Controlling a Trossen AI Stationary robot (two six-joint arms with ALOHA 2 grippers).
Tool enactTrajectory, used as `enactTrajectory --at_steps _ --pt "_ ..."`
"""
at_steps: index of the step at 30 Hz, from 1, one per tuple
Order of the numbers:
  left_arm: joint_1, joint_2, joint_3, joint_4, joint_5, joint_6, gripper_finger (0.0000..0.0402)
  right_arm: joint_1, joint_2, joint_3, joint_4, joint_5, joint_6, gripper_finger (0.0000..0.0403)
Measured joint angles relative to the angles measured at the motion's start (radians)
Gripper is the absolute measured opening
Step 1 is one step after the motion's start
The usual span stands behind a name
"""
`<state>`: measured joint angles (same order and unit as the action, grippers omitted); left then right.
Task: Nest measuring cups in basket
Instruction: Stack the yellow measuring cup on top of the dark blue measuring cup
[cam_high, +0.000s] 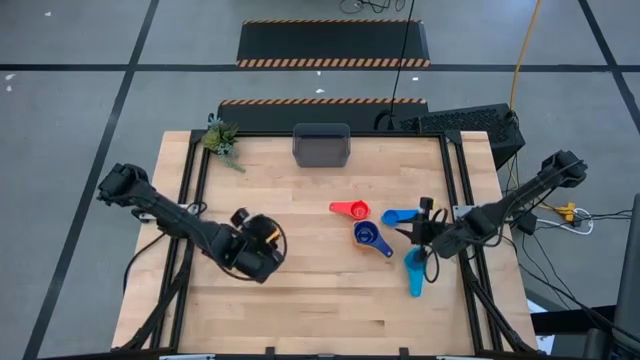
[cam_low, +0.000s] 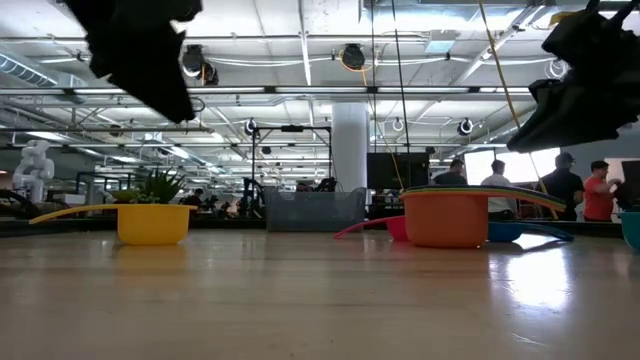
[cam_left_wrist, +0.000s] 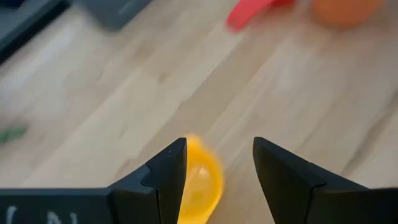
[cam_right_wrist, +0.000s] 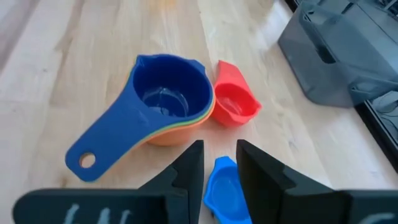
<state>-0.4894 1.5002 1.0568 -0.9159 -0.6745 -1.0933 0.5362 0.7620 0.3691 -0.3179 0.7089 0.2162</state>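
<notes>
On the wooden table (cam_high: 320, 300) seen from above, we found the grey basket (cam_high: 321, 146) at the far edge, empty as far as we could tell, with the red cup (cam_high: 351, 210), the dark blue cup (cam_high: 369, 236), the blue cup (cam_high: 397, 216) and the cyan cup (cam_high: 414, 268) lying well short of it on the right, while the left gripper (cam_high: 240, 217) hung over the left half and the right gripper (cam_high: 419, 227) hovered among the cups. From table height, we saw the yellow cup (cam_low: 152, 223) standing alone and an orange cup (cam_low: 446, 219) carrying others inside it. Past the left wrist, the fingers (cam_left_wrist: 165, 177) stood apart with the yellow cup just below them, gripping nothing. Past the right wrist, the fingers (cam_right_wrist: 189, 171) were parted, holding nothing, above the blue cup, the nested stack and red cup just beyond. We judged the next grasp should close squarely on a handle, lifting straight so neighbouring cups stayed put.
</notes>
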Motion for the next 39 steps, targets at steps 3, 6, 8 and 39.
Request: enactTrajectory --at_steps 3,6,8,39 --pt "-0.02 0.0 -0.023 -0.101 0.05 -0.116 0.0187 0.0 -0.012 0.0 0.01 -0.002 0.005 0.0086" --pt "-0.041 -0.001 -0.05 -0.158 0.118 -0.19 0.0187 0.001 -0.014 0.0 0.026 -0.004 0.006 0.0086" --pt "-0.056 -0.001 -0.07 -0.151 0.155 -0.22 0.0193 0.002 -0.014 0.0 0.04 -0.005 0.007 0.0086" --pt "-0.207 -0.002 -0.422 0.333 0.224 -0.232 0.0337 0.002 -0.014 0.0 0.074 -0.112 -0.019 0.0086"
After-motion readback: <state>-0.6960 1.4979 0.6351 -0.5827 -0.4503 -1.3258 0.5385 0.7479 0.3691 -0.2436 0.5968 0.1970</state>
